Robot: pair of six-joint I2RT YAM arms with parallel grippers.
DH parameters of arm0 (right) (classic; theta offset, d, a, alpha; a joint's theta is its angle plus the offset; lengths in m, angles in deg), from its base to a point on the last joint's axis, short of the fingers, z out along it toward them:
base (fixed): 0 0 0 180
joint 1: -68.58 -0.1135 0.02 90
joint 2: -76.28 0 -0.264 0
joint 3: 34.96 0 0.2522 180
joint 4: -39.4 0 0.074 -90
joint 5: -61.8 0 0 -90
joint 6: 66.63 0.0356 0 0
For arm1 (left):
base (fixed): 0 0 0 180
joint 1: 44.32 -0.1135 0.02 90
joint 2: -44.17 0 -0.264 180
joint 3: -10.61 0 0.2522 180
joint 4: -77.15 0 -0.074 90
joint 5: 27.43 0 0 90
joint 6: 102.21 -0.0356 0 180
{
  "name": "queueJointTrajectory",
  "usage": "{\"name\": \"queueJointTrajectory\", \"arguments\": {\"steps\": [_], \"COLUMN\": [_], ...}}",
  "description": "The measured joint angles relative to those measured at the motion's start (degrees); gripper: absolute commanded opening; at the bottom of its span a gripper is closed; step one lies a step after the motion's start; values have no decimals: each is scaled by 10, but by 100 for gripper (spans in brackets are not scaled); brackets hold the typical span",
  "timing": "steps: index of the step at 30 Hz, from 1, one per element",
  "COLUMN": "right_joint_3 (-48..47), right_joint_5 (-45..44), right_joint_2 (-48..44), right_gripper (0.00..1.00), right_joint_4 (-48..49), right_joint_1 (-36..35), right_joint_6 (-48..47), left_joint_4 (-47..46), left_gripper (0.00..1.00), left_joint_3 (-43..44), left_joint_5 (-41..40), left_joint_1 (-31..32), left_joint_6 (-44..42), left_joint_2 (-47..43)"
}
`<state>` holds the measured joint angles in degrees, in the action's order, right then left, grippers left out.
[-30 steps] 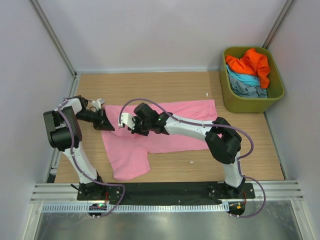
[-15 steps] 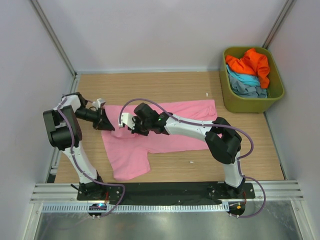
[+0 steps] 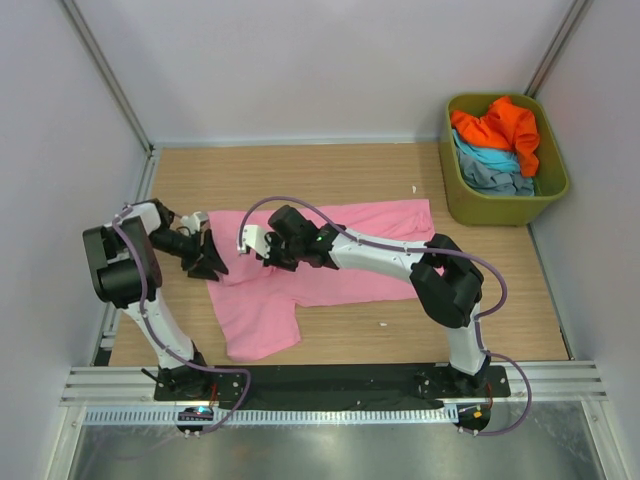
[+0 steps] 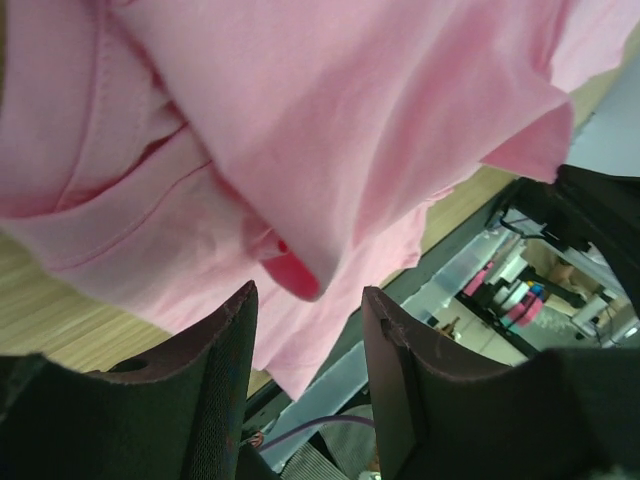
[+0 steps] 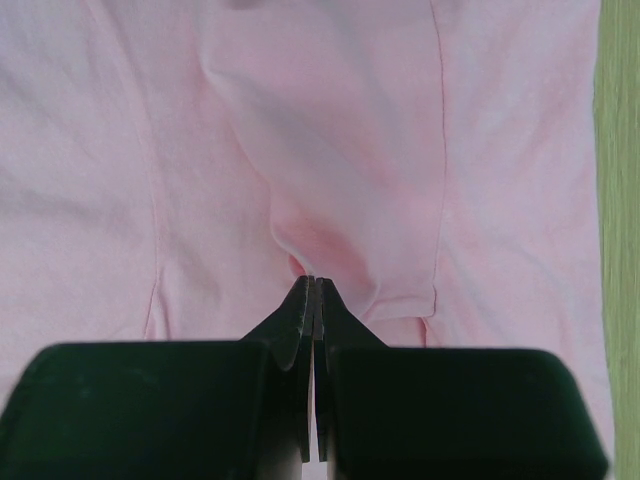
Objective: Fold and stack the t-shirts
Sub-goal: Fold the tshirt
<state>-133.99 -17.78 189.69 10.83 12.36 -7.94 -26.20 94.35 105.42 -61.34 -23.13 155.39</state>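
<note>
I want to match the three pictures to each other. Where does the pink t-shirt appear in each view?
Top external: the pink t-shirt lies across the middle of the wooden table.
Left wrist: it fills the upper part, above the open left gripper.
Right wrist: it fills nearly the whole picture, pinched by the shut right gripper.
Shared landmark: the table, seen also at the left wrist's lower left; the right wrist shows a narrow strip of it along the right edge.

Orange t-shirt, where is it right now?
In the top external view, the orange t-shirt lies on top of the pile inside the olive-green tub, at the far right corner of the table, with a light blue t-shirt touching it.
</note>
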Motion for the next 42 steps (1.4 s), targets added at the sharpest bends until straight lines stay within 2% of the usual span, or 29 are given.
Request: {"name": "queueJointTrajectory", "arguments": {"steps": [10, 25, 37, 42], "right_joint_3": [0, 0, 0, 2], "right_joint_5": [0, 0, -5, -7], "right_joint_2": [0, 0, 0, 0], "right_gripper": [1, 1, 1, 1], "right_joint_4": [0, 2, 5, 8], "right_joint_1": [2, 2, 2, 4], "right_joint_6": [0, 1, 2, 2], "left_joint_4": [-37, -39, 68, 113], "left_gripper": [47, 47, 50, 50], "left_joint_3": [-12, -15, -12, 36], "left_joint_5": [-27, 22, 45, 43], "left_joint_1": [-7, 21, 42, 42], "left_joint_6": [1, 13, -44, -72], "left_joint_2": [-14, -5, 3, 1]}}
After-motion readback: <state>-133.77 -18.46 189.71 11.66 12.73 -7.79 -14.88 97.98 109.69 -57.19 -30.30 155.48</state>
